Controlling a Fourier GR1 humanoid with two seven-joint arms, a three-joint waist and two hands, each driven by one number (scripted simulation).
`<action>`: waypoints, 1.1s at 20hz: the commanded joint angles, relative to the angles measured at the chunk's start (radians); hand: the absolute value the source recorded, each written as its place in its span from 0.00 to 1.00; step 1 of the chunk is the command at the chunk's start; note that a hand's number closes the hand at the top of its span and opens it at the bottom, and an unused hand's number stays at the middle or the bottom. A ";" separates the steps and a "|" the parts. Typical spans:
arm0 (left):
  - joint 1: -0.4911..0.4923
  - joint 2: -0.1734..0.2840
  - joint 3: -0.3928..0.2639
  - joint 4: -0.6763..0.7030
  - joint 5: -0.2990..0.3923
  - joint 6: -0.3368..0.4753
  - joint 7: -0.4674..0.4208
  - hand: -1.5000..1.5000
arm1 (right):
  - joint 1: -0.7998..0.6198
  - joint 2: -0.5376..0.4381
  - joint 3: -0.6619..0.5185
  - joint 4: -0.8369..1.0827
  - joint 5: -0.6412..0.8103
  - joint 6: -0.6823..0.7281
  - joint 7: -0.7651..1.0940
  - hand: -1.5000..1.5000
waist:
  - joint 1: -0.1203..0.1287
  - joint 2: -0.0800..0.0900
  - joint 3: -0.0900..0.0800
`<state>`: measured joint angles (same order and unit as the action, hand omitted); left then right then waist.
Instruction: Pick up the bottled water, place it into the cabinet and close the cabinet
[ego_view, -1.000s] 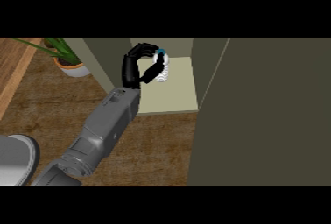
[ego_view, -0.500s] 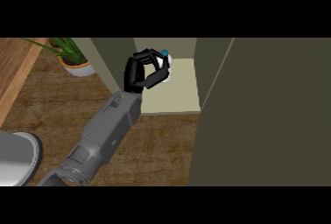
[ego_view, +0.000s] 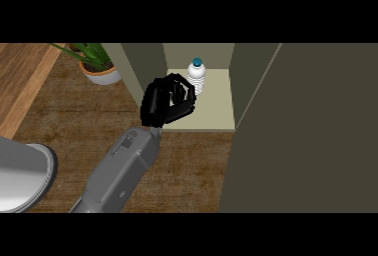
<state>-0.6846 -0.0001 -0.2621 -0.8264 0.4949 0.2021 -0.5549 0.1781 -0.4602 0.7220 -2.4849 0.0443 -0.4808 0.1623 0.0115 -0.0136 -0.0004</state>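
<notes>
The bottled water (ego_view: 196, 76), white with a blue cap, stands upright at the back of the pale cabinet shelf (ego_view: 210, 116). My left hand (ego_view: 168, 102) hovers just in front and to the left of it, at the shelf's front left corner. Its fingers are loosely arched and hold nothing; the fingertips (ego_view: 189, 94) overlap the bottle's foot in this view, so whether they touch cannot be told. The cabinet door (ego_view: 310, 130) stands open as a large dark panel at the right. My right hand does not show.
A potted plant (ego_view: 97, 67) stands on the wooden counter left of the cabinet's side wall (ego_view: 142, 62). A grey round object (ego_view: 22, 175) lies at the lower left edge, beside my forearm (ego_view: 122, 170).
The hand let go of the bottle and drew back toward me and left. The bottle now stands by itself on the shelf.
</notes>
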 joint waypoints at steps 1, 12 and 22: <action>0.156 0.043 -0.030 -0.242 0.013 0.022 0.077 1.00 | 0.042 -0.057 0.044 -0.125 0.098 0.002 0.060 0.00 | 0.014 -0.009 0.000; 0.696 0.166 -0.188 -0.823 0.004 0.024 0.126 1.00 | -0.047 -0.137 0.025 -0.152 -0.004 0.088 0.104 1.00 | 0.014 0.004 0.000; 1.022 0.268 -0.249 -1.134 -0.038 0.055 0.070 1.00 | -0.186 -0.024 0.255 -0.140 0.033 0.127 0.242 1.00 | 0.013 -0.001 -0.002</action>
<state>0.2213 0.2407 -0.4757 -1.8356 0.4827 0.2318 -0.4725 0.0253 -0.5350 0.8435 -2.4879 0.0381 -0.3674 0.2905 0.0300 -0.0092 -0.0006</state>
